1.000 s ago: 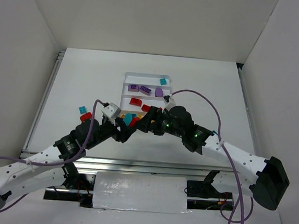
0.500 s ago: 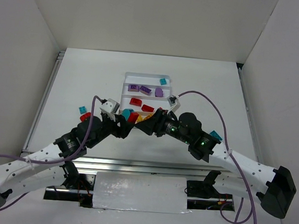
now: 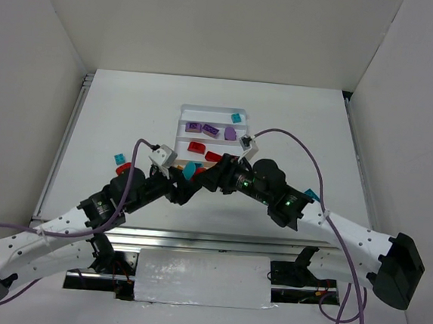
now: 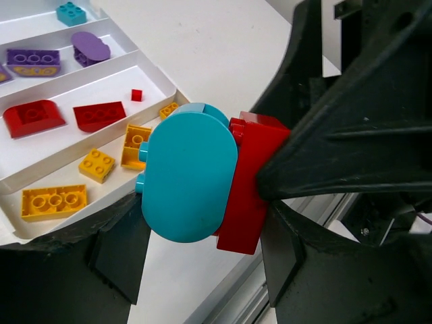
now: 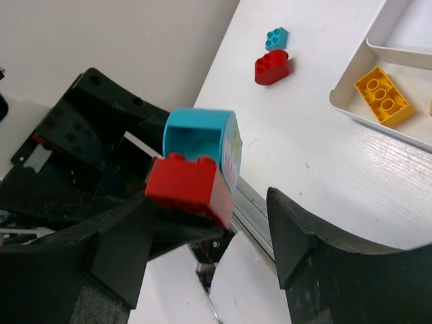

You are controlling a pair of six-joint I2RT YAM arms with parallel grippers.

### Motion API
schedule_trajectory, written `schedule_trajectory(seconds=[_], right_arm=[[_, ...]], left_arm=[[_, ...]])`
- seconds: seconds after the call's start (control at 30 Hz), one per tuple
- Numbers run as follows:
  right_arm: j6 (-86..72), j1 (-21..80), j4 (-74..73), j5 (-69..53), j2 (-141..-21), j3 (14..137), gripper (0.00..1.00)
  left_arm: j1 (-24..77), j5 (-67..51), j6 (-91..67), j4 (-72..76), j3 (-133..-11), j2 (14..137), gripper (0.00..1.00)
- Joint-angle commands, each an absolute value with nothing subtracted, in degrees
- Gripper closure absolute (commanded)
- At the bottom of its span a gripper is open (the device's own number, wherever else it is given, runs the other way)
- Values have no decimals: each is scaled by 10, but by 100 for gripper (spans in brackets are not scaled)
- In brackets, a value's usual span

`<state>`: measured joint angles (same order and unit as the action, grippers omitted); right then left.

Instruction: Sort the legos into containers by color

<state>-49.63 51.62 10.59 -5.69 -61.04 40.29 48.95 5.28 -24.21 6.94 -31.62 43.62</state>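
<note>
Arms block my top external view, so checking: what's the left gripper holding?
Observer: Left wrist shows the left gripper clamping a teal rounded piece joined to a red brick.
Operator: Other arm on it too?
Observer: Right wrist shows the right gripper with jaws apart, one side at the red brick, the other clear.
Operator: What's hidden under the arms?
Observer: The nearest compartment, holding yellow bricks; no other colour shows there.
</note>
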Motion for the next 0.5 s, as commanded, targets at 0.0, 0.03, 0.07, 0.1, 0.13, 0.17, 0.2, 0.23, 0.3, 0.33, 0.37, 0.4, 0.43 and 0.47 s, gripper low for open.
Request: schedule_trajectory(seconds=[0.0,0.03,0.07,0.1,0.13,0.17,0.2,0.23,0.3,0.33,0.37,0.4,0.43,0.47], right_arm=[[-487,520,118,-43,-624,441,29],[-486,519,120,-45,-628,444,29],[-487,519,123,-46,-631,448,29],[-484,520,128,-48,-638,453,32],[-483,519,132,-48,-641,453,36],[-482,519,135,-54,-644,456,44],[-476,519,136,-58,-650,459,56],[-474,519,135,-61,-654,461,67],[-474,519,140,-61,-656,458,100],[-472,519,146,-62,-653,454,100],[-466,519,152,-70,-647,442,100],[-461,518,167,-76,-643,437,100],[-454,518,176,-83,-638,426,100],[-443,514,190,-100,-628,418,100]], left_arm=[[491,5,-236,121,-324,438,100],[491,2,-236,124,-324,441,100],[492,-9,-236,127,-324,446,100],[492,-24,-235,131,-324,453,100],[492,-33,-233,133,-324,456,98],[492,-40,-231,134,-325,461,97],[493,-45,-229,134,-327,467,95],[494,-44,-230,130,-328,468,90],[494,-38,-228,127,-330,464,82],[494,-33,-229,120,-330,461,63],[494,-19,-231,116,-331,454,50],[494,-11,-232,113,-331,448,29],[494,-4,-234,103,-332,443,20],[494,-3,-235,98,-332,433,9]])
